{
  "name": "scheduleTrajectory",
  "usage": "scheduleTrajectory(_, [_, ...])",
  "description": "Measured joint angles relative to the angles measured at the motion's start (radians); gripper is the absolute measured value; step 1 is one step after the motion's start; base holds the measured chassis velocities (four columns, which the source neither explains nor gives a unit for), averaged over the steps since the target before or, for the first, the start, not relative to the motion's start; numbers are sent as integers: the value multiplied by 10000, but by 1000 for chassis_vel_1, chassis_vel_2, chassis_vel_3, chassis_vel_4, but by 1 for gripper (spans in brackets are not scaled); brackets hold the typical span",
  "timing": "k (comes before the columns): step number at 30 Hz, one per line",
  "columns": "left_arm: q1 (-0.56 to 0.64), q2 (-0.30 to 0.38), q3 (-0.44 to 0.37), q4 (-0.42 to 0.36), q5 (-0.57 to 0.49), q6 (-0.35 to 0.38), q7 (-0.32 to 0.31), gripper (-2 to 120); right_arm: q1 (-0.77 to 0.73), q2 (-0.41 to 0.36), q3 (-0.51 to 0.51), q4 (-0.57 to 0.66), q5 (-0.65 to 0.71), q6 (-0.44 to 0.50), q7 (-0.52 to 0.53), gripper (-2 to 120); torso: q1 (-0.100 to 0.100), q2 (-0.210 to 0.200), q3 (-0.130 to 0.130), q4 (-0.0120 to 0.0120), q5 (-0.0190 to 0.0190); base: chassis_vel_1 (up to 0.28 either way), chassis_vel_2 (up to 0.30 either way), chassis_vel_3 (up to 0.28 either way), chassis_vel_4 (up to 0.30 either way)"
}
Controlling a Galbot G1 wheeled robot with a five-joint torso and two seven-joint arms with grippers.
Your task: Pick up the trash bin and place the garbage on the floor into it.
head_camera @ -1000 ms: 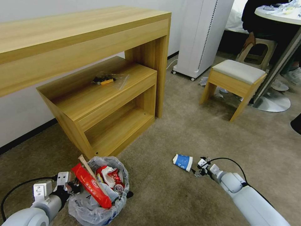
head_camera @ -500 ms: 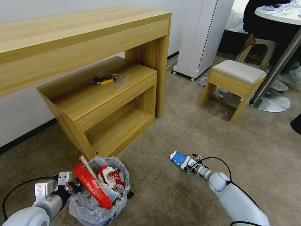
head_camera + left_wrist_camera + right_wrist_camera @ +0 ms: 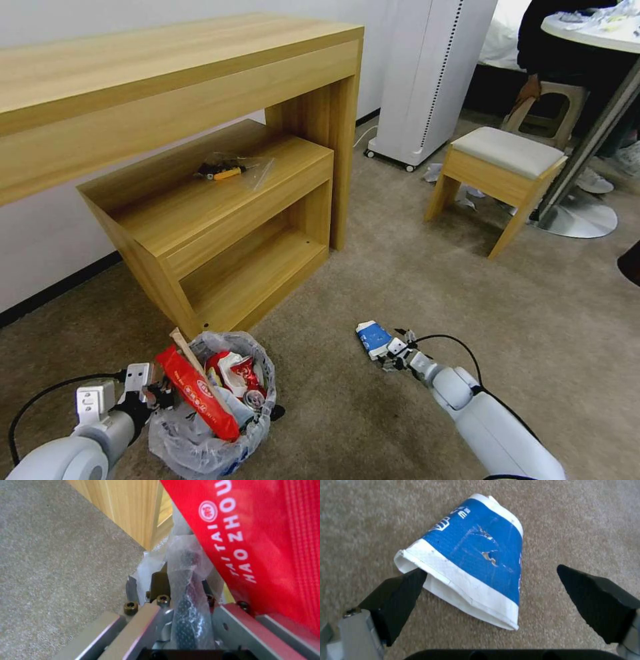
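My right pincer (image 3: pixel 493 590) is spread wide around the flattened blue-white cup (image 3: pixel 476 557), which lies on the carpet (image 3: pixel 413 280); one finger (image 3: pixel 400 592) touches its rim, the other stands apart. My left pincer (image 3: pixel 157 395) is clamped on the bagged rim of the bin (image 3: pixel 213 447), which is full of litter, near the table (image 3: pixel 200 100).

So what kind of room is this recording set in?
Probably a hotel-style bedroom or a mock-up of one: carpeted floor, a wooden desk with a lower shelf unit, a cushioned stool, and what may be a bed behind.
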Motion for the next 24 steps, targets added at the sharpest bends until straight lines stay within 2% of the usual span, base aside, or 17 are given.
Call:
scheduleTrajectory(6, [9,7,-74,63,-3,0,78,0,38,-14,-6,-120,6,-67,20,99,0,1,0,0,0,0,0,0,0])
scheduleTrajectory(14, [-54,45,-35,148,1,0,113,0,81,-43,308,-458,-869,378,42,99,0,0,0,-1,2,0,0,0,0])
scheduleTrajectory(18, [-87,91,-13,177,1,0,127,0,148,32,444,-620,-1256,626,64,92,0,0,0,-1,2,0,0,0,0])
scheduleTrajectory(24, [-48,94,-9,178,65,0,236,0,398,301,521,-998,-1684,1098,60,91,0,0,1,0,2,0,0,0,0])
